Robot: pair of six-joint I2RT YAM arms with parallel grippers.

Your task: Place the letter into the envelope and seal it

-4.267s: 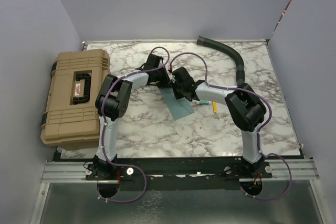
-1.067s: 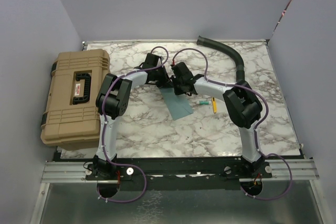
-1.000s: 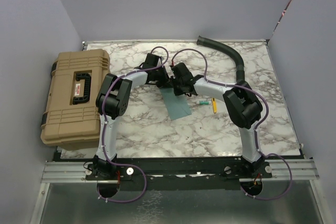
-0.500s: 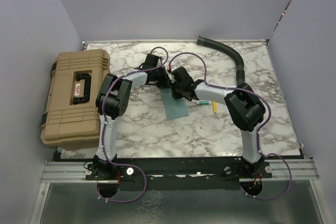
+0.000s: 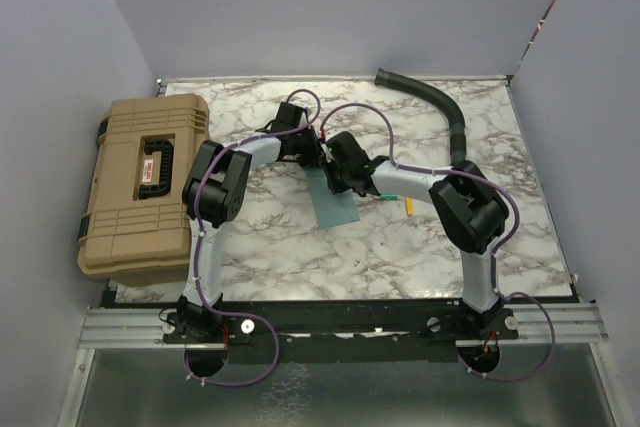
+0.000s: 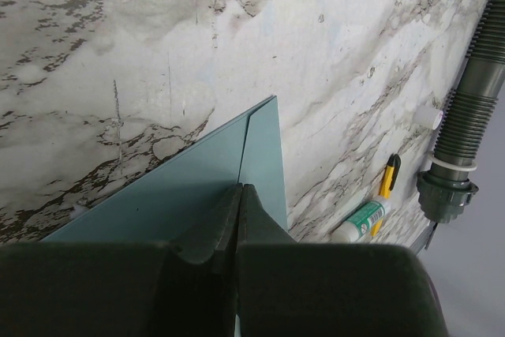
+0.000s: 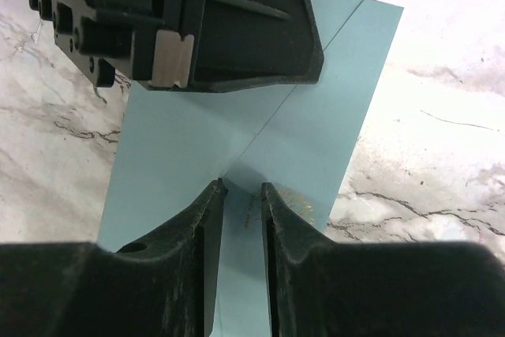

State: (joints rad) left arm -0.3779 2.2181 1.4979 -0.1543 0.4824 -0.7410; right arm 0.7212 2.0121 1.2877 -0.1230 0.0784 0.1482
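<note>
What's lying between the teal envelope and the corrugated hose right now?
A green-and-white glue stick and a yellow-and-black pen-like tool lie between the envelope and the hose. The left wrist view shows them most clearly.

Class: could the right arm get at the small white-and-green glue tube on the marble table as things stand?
Probably yes. The white-and-green glue tube lies uncovered close beside the right arm, only a yellow pen next to it. The right gripper stands slightly open over the teal paper envelope, apparently holding nothing.

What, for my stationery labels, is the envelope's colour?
Plain teal blue-green. The envelope shows best in the right wrist view.
</note>
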